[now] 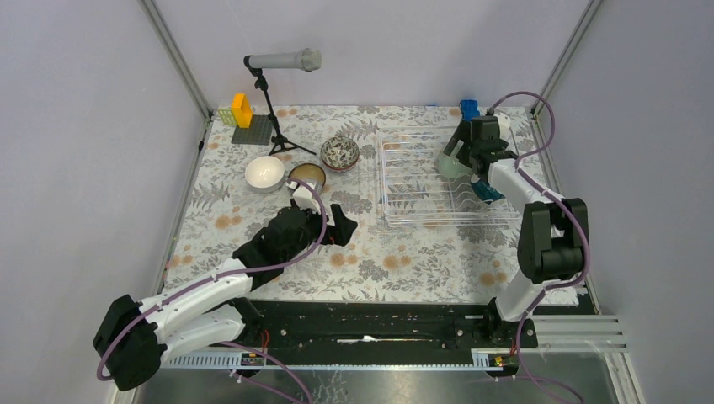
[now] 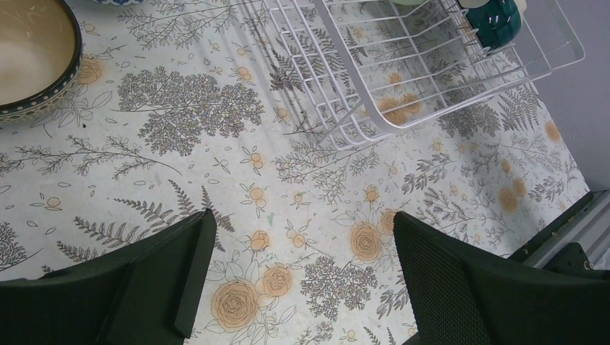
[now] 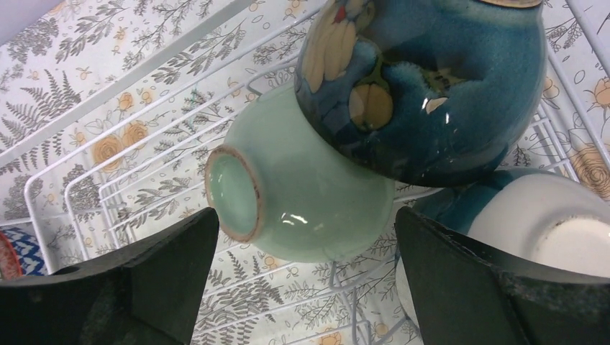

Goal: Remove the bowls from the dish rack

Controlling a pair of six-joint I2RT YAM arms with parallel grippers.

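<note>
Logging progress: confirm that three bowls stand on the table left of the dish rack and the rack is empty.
Not empty: the right wrist view shows a mint green bowl and a teal bowl in the dish rack. The white bowl, brown bowl and patterned bowl do stand left of it.

Left fingers (image 2: 144,287), right fingers (image 3: 144,287) wide apart

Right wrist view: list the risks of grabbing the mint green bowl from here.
1. The teal bowl appears to lean on the mint green bowl; pulling the mint one out may topple it.
2. The mint green bowl lies sideways, glossy and round, between the fingers of the open right gripper; it could slip as they close.
3. The dish rack wires run close underneath; a finger may snag.
</note>
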